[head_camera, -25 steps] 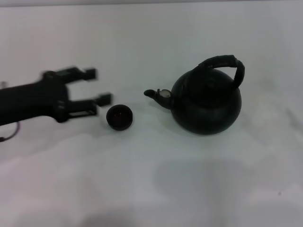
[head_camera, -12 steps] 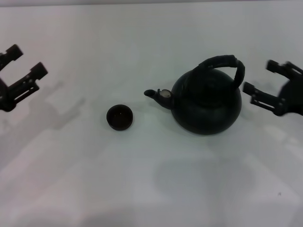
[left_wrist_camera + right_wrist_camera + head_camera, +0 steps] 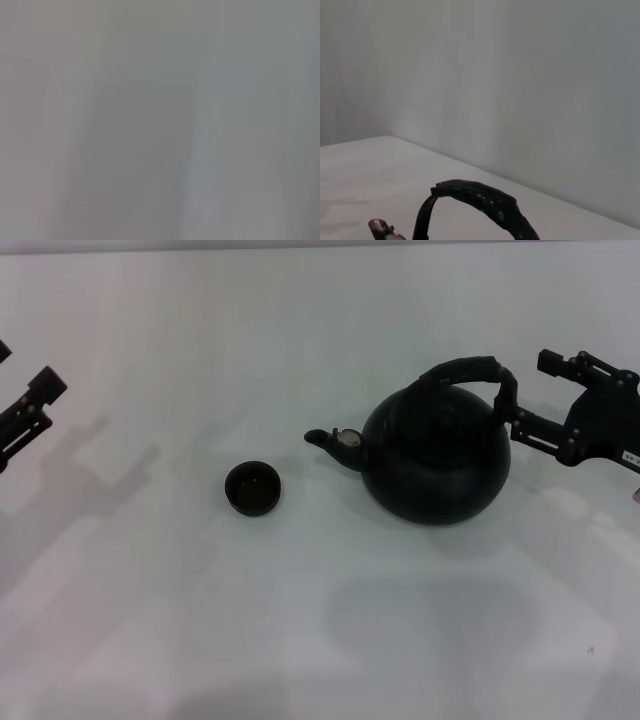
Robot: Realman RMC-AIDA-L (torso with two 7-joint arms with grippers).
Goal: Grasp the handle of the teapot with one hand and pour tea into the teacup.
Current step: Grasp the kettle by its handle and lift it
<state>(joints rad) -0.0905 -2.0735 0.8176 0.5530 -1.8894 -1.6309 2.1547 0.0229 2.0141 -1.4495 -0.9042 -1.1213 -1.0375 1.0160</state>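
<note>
With its fingers spread just beside the handle (image 3: 470, 375), the right gripper (image 3: 528, 395) could nudge the teapot (image 3: 437, 455) and miss; the left gripper (image 3: 25, 405), fingers also spread, sits far off.

My work lies on a plain white tabletop (image 3: 300, 620), smooth and matte, with soft grey shadows pooled across its near side. Behind its far edge stands a bare pale grey wall (image 3: 530, 85), evenly lit and unmarked. My left wrist view shows only blurred grey.
</note>
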